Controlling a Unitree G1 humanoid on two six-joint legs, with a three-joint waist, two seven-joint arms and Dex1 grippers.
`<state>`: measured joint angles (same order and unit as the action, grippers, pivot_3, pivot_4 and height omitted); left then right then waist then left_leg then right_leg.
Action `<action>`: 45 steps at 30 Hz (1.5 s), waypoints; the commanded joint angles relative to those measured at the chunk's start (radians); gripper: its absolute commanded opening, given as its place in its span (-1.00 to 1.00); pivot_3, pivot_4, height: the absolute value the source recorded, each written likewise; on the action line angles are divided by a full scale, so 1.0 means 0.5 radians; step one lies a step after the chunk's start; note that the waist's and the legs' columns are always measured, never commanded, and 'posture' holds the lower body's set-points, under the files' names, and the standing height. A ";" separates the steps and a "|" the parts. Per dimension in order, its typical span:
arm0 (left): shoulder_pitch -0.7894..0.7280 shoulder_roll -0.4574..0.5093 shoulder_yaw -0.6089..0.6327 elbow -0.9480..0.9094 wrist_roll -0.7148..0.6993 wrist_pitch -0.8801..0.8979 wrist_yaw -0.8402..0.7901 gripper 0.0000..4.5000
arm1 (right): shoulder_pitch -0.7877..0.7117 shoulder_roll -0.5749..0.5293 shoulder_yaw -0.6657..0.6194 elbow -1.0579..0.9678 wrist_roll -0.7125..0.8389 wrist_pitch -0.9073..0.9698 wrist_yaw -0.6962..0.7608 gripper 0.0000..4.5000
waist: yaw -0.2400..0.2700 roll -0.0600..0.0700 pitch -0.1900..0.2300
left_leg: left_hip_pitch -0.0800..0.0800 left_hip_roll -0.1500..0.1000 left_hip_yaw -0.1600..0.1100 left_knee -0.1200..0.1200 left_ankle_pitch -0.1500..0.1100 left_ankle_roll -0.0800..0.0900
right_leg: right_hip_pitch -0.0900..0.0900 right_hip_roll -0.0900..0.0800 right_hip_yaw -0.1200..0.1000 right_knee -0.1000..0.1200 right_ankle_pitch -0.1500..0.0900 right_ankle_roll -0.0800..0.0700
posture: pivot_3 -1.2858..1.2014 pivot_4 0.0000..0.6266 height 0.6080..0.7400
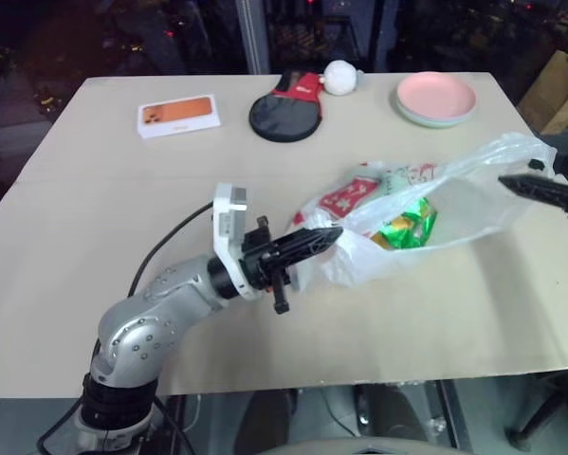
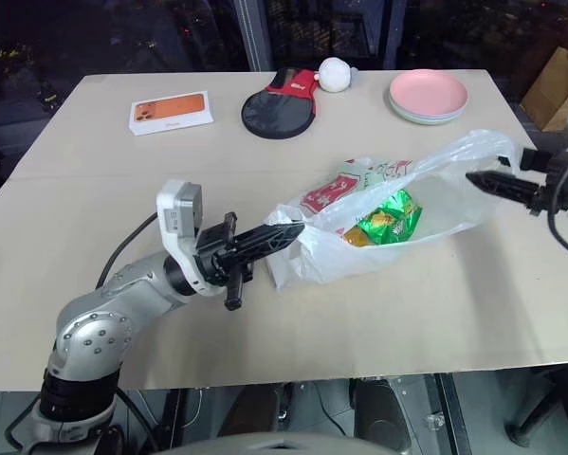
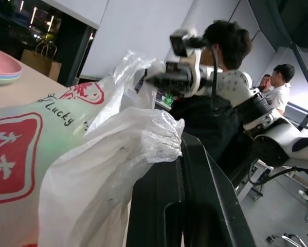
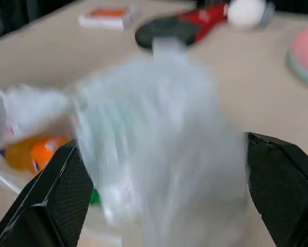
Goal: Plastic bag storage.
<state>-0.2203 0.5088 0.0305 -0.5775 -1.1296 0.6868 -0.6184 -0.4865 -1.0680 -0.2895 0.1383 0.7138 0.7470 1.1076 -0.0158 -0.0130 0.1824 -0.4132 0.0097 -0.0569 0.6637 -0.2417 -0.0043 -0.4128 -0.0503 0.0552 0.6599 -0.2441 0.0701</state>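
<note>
The plastic bag, thin translucent white with red print, lies stretched across the right half of the table. A green foil snack packet shows through it. My left gripper is shut on the bag's bunched left edge; in the left wrist view the crinkled film spills over the black fingers. At the bag's raised right end my right gripper is held above the table. Its fingers stand wide apart in the right wrist view, with blurred bag film between them.
Along the table's far edge lie an orange phone box, a black and red paddle, a white ball and a pink plate. A brown paper bag stands past the far right corner. People sit in the background.
</note>
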 commanded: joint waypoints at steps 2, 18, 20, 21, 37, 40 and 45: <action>0.007 0.015 0.033 -0.069 -0.020 -0.010 -0.021 -1.00 | -0.066 0.055 -0.063 -0.024 0.063 0.082 -0.028 0.95 | 0.000 0.000 0.000 | 0.000 0.000 -0.001 0.001 0.000 0.000 | 0.000 0.000 -0.001 0.000 0.000 0.000 | 0.03 -0.52 1.00; -0.577 -0.062 0.546 0.374 -0.414 -0.133 0.342 -1.00 | -0.433 0.371 -0.423 -0.040 0.611 0.547 -0.525 -0.98 | 0.002 -0.002 0.002 | -0.001 0.000 -0.004 0.009 0.000 0.000 | 0.002 0.002 -0.004 0.005 0.000 0.000 | 0.03 -0.52 1.00; -0.896 -0.101 0.627 0.538 -0.422 -0.222 0.466 -1.00 | -0.582 0.450 -0.396 0.040 0.558 0.526 -0.690 -0.98 | 0.001 -0.002 0.002 | -0.002 0.001 -0.005 0.010 0.000 0.000 | 0.002 0.003 -0.004 0.004 0.001 0.002 | 0.03 -0.52 1.00; -1.077 -0.120 0.665 0.644 -0.405 -0.283 0.517 -1.00 | -0.658 0.486 -0.384 0.080 0.543 0.525 -0.755 -0.98 | 0.001 -0.003 0.002 | -0.002 0.000 -0.004 0.010 0.000 0.000 | 0.002 0.003 -0.003 0.003 0.002 0.002 | 0.03 -0.52 1.00; -0.944 -0.075 0.491 1.060 0.324 -0.392 0.300 -0.61 | -0.534 0.335 -0.022 -0.158 0.400 0.791 -0.600 0.40 | 0.001 -0.004 0.003 | -0.017 -0.007 -0.004 -0.022 0.005 -0.008 | -0.009 -0.009 -0.006 -0.019 0.002 0.003 | 0.03 -0.52 1.00; -0.780 -0.007 0.464 0.948 0.392 -0.356 0.238 -0.07 | -0.299 0.181 0.027 -0.347 0.453 0.835 -0.342 0.98 | 0.002 -0.004 0.003 | -0.019 -0.006 -0.005 -0.023 0.004 -0.008 | -0.011 -0.008 -0.008 -0.028 0.002 0.003 | 0.03 -0.52 1.00; -0.564 0.111 0.429 0.766 0.476 -0.295 0.118 0.82 | -0.162 0.085 0.172 -0.377 0.243 0.698 -0.289 1.00 | -0.003 -0.003 0.003 | -0.003 -0.006 -0.001 -0.021 0.000 0.000 | 0.000 -0.008 -0.004 -0.023 0.002 0.003 | 0.03 -0.52 1.00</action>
<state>-0.5187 0.5504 0.2475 -0.1405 -0.9057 0.5372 -0.5321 -0.5664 -0.9932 -0.2186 -0.0238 0.8841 1.1490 0.9443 -0.0173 -0.0147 0.1837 -0.4141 0.0068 -0.0573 0.6536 -0.2418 -0.0041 -0.4127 -0.0541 0.0533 0.6493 -0.2431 0.0718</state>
